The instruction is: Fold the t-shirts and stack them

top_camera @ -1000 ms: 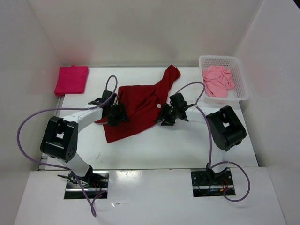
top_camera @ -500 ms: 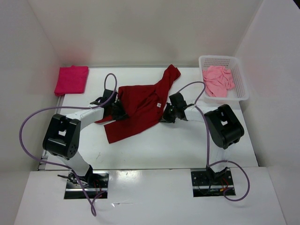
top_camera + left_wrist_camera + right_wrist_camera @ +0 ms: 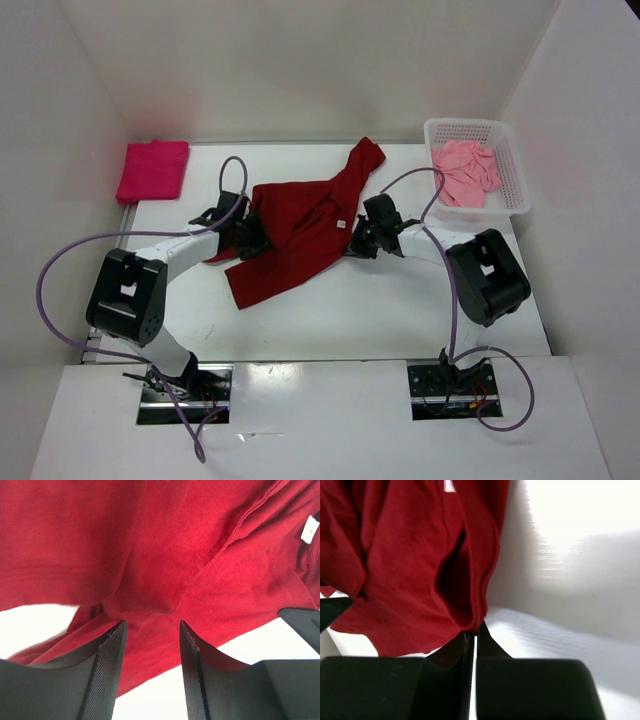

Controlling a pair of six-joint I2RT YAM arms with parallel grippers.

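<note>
The dark red t-shirt (image 3: 295,235) lies crumpled in the middle of the table, one sleeve stretching toward the back. My left gripper (image 3: 255,236) is at its left edge; in the left wrist view its jaws (image 3: 152,625) stand apart with the red cloth (image 3: 190,555) lying just beyond the tips. My right gripper (image 3: 353,244) is at the shirt's right edge, shut (image 3: 474,630) on a fold of the hem (image 3: 475,615). The magenta t-shirt (image 3: 152,170) lies folded at the back left. The salmon t-shirt (image 3: 465,172) sits bunched in the basket.
The white mesh basket (image 3: 470,125) stands at the back right corner of the table. White walls close in the table on three sides. A white label (image 3: 341,224) shows on the red shirt near my right gripper.
My right gripper closed on the red shirt's right hem. My left gripper shut, then parted again at the left edge. The shirt's lower part shifted slightly right.
</note>
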